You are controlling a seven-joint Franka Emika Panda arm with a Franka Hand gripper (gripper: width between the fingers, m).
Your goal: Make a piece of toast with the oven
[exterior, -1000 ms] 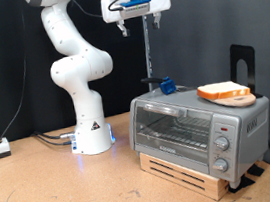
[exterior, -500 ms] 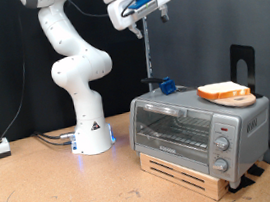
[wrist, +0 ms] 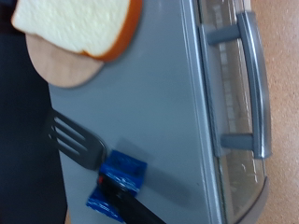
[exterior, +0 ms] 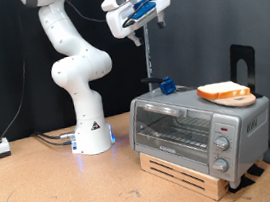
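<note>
Toast (exterior: 225,92) lies atop oven (exterior: 195,131), gripper (exterior: 147,27) well above.

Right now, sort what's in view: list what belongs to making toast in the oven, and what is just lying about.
Belongs to the job:
- piece of toast on the oven top
- toaster oven, door shut
- gripper, high above the oven, holding nothing

Just there:
- round wooden plate under the toast
- spatula with black handle on the oven top
- wooden pallet under the oven

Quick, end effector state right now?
End effector: raised high above the oven, nothing between its fingers; open.
</note>
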